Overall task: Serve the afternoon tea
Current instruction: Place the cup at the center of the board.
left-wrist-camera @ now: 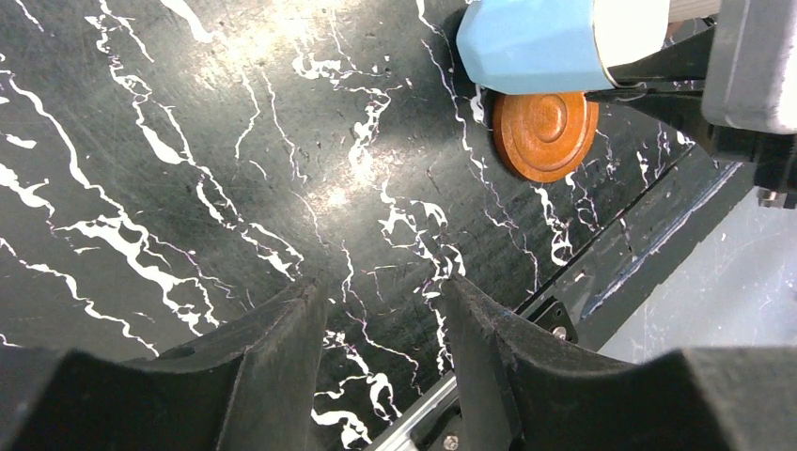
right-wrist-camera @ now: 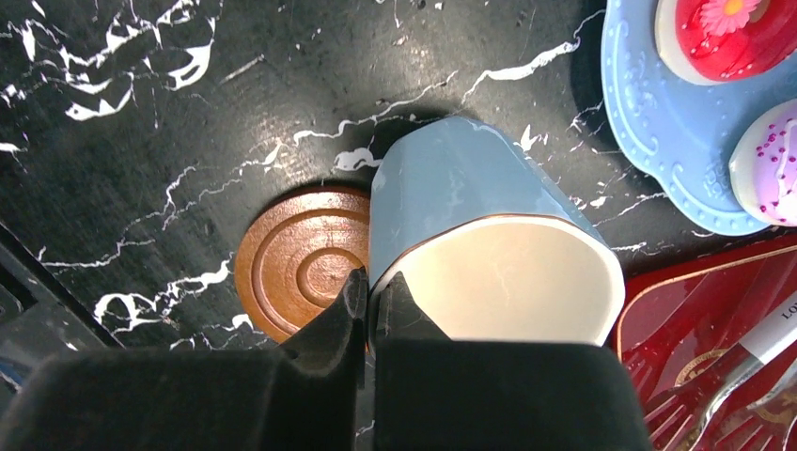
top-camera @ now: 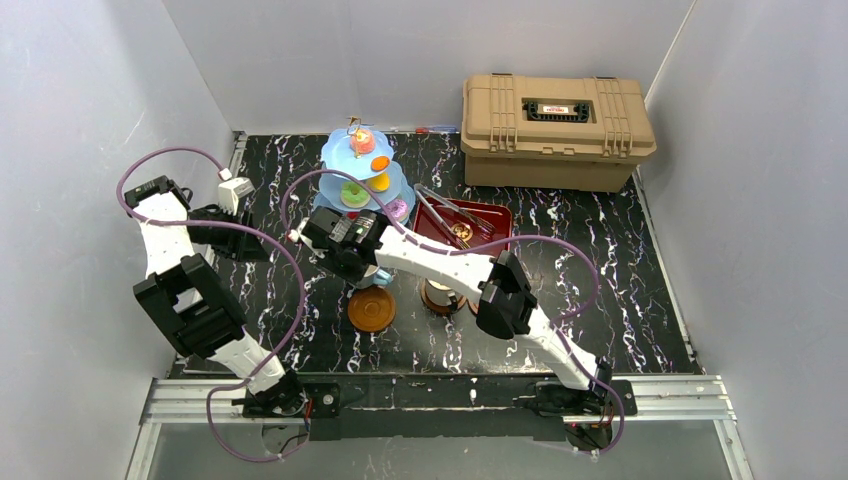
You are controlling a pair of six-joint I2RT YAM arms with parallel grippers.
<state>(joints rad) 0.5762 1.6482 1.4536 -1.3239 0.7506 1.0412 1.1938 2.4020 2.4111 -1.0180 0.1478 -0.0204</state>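
Blue cup (right-wrist-camera: 470, 197): empty, sitting by the brown saucer (right-wrist-camera: 296, 263); right pincer (right-wrist-camera: 368, 296) is clamping its rim. Stand (right-wrist-camera: 648, 132) beyond the saucer is carrying cakes (right-wrist-camera: 724, 33). Left pincer (left-wrist-camera: 381, 319) is hanging half-open, empty.

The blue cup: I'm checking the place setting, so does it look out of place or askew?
Yes. The blue cup is not seated on the brown saucer; the right claw pinches its rim and holds it at the saucer's edge, off centre. It looks empty; nothing is spilled.
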